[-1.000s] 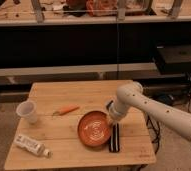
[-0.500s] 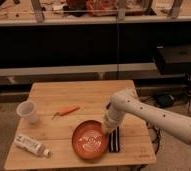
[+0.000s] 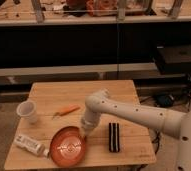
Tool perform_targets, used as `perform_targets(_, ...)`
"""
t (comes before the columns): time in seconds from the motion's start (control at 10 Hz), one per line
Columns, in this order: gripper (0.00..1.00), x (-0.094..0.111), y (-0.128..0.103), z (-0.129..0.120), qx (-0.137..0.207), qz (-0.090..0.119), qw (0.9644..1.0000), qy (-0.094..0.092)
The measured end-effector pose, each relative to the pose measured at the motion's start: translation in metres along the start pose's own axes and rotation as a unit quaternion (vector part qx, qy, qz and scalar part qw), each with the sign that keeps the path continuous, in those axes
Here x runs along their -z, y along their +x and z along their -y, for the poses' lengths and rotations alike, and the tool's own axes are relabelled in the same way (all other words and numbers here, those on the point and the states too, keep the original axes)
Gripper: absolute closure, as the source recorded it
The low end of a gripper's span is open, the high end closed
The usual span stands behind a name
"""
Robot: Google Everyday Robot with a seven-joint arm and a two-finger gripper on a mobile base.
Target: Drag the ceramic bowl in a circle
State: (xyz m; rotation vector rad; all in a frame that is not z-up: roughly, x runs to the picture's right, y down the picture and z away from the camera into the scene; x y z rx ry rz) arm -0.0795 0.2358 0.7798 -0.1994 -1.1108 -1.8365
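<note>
While my gripper [image 3: 83, 134] presses down at the upper right rim of the ceramic bowl [image 3: 69, 146], low and left of centre in the frame, I cannot tell how it is set. With the bowl sitting near the table's front edge, I judge the circle only partly traced — most of the loop and the return are left to do. On the wooden table [image 3: 89, 95] sit 1 white cup [image 3: 28, 111] at left, an orange tool [image 3: 65, 111] at centre, a white tube [image 3: 30, 145] beside the bowl and a black block [image 3: 114, 137] to its right. Behind — dark shelving [image 3: 89, 40] and a cluttered top ledge.
</note>
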Motion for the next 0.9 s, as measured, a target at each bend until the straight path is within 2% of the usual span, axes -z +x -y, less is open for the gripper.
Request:
perform_targets(0.2, 1.00, 0.002, 0.033, 0.004, 0.001, -0.011, 0.9999, 0.001)
perform_targets(0.4, 1.00, 0.011, 0.064, -0.013, -0.012, -0.028, 0.9995, -0.002)
perform_targets(0.6, 1.00, 0.019, 0.068, -0.035, -0.034, -0.039, 0.9987, -0.004)
perform_targets(0.9, 1.00, 0.035, 0.048, -0.083, -0.078, -0.051, 0.9957, 0.003)
